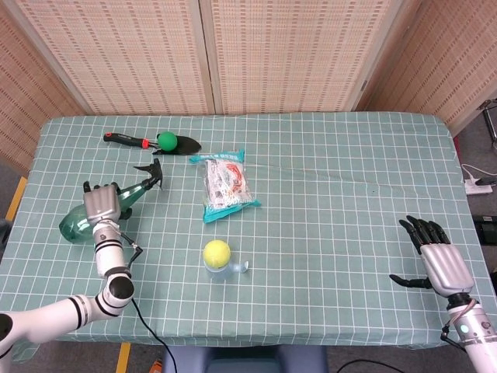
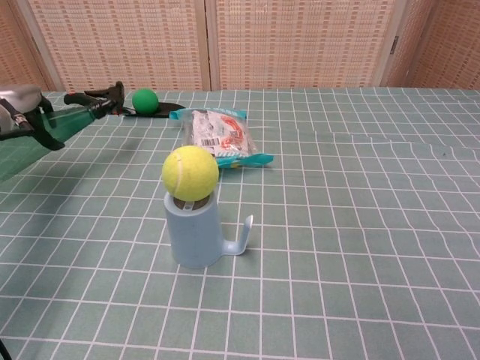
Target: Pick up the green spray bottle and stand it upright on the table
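Green spray bottle (image 1: 105, 210), just one, far left in the head view, slanting, left hand (image 1: 99, 207) grasping its middle; right hand (image 1: 435, 260) spread, holding nothing, near right. Chest view: bottle (image 2: 52, 129) raised off the table (image 2: 360, 225) at left edge, nozzle pointing far-right.

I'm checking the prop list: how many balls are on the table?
2. A yellow ball sits on the light blue cup near the front; a green ball rests on the garden trowel at the far left.
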Robot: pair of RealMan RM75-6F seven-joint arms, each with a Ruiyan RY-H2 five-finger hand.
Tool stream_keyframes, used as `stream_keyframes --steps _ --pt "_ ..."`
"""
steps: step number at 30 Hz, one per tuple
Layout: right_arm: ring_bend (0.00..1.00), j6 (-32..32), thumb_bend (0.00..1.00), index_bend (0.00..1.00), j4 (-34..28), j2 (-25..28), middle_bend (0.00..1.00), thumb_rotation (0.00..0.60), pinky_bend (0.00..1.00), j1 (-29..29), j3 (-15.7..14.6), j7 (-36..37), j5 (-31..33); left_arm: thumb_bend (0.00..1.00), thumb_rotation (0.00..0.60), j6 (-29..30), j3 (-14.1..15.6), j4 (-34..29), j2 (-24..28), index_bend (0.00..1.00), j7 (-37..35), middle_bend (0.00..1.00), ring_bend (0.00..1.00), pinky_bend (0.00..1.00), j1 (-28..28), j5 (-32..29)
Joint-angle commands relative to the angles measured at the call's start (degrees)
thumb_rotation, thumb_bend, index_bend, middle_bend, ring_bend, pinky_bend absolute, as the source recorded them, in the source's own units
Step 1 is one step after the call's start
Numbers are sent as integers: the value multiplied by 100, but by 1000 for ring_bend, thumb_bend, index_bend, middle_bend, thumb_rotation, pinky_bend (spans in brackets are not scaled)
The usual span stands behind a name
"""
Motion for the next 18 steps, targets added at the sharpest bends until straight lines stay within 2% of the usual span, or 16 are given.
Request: stream_keyframes --steps 1,5,8,18 --pt "0 0 0 0 -4 -1 0 600 0 1 -3 -15 -3 394 600 171 -169 -525 340 725 -496 498 256 43 137 484" --pt "0 -32 0 0 8 23 0 600 0 22 -40 -14 -81 398 600 189 -316 -736 477 739 -1073 516 265 38 237 856" --pt "0 -47 0 0 21 22 0 600 0 27 -44 3 -75 398 600 212 -476 -748 472 741 -1838 519 267 31 375 1204" --pt "0 -36 0 0 -29 -42 0 600 0 17 21 -182 146 396 600 -51 -962 -285 127 700 -3745 526 269 6 593 1508"
